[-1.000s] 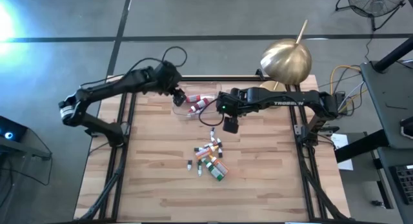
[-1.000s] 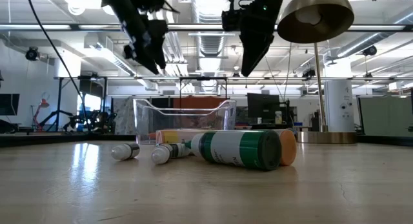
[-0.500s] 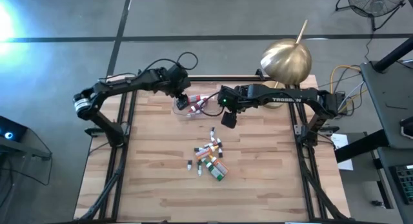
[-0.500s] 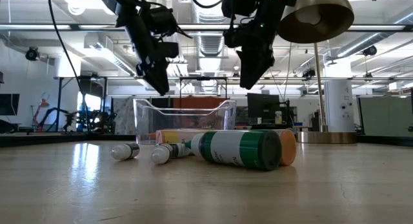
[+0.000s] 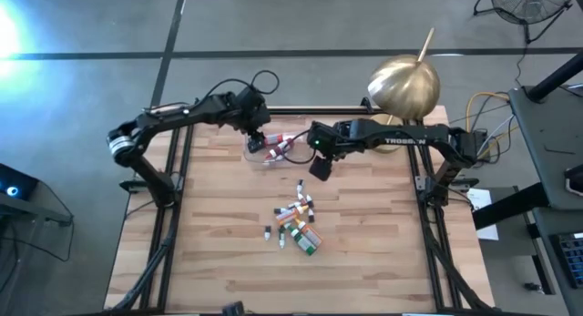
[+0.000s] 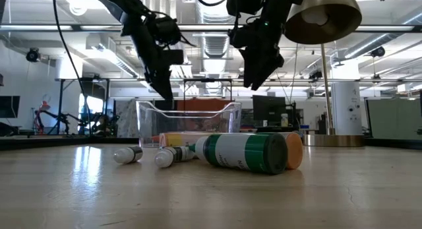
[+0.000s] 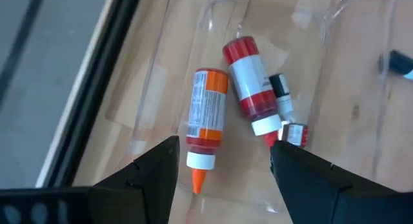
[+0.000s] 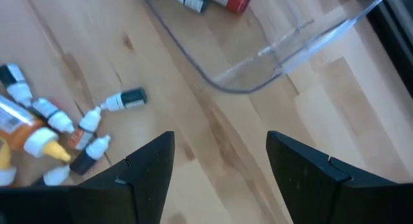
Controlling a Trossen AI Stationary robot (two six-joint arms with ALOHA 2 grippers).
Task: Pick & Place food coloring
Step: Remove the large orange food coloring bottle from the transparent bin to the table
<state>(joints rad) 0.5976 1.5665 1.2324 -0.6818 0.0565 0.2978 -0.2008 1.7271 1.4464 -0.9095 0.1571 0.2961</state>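
- Claws both spread, nothing pinched in either.
- Left claw (image 5: 258,141) hangs over the clear plastic tray (image 5: 252,156) at the far side of the tabletop (image 5: 219,252); its fingers (image 7: 145,175) frame the tray contents, no contact seen.
- Tray holds an orange-capped bottle (image 7: 205,124), a fatter red bottle (image 7: 248,82) with white cap, a small dark-capped one (image 7: 281,98) and a small red-capped one (image 7: 293,133), all lying flat.
- Right claw (image 5: 319,168) sits just right of the tray, above bare wood, between the tray and the loose bottles.
- Food coloring cluster (image 5: 298,225) lies mid-tabletop, nearer than both claws, well apart from the tray.
- One dark bottle with a white tip (image 8: 122,100) lies alone, slightly off the cluster toward the tray.
- Low view: big green bottle (image 6: 241,152) lies on its side in front, orange one (image 6: 293,150) behind it, two white-capped small ones (image 6: 148,155) to its left.
- Brass dome lamp (image 5: 404,84) stands at the far right edge.
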